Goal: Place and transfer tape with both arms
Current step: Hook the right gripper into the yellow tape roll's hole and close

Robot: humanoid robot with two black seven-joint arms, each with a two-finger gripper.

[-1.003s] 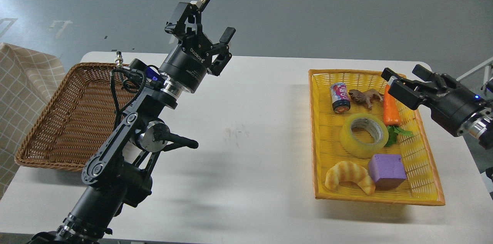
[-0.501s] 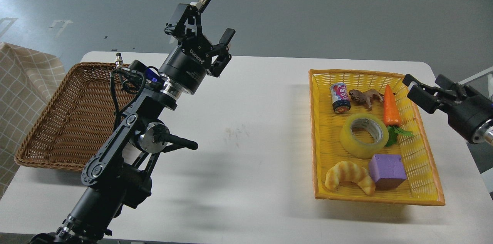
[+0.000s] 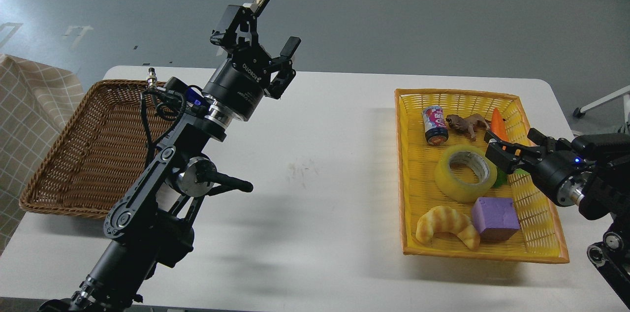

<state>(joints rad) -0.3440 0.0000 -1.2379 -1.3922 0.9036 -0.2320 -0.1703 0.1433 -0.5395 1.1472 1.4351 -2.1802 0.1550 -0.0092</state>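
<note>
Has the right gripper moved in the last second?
Yes. The right gripper has dropped and come in over the yellow basket, from near its far right corner down to beside the tape.

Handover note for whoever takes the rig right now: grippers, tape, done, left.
Left gripper: open, empty, raised above the table's left half, by the brown wicker basket.
Right gripper: low over the yellow basket, fingertips just right of the tape; holds nothing, and whether its fingers are open is hard to read.
Tape: flat in the yellow basket, between the can and the purple cube.
Done: nothing visible; tape not lifted.
Left: grasp with the right, hand to the left, place it.
</note>
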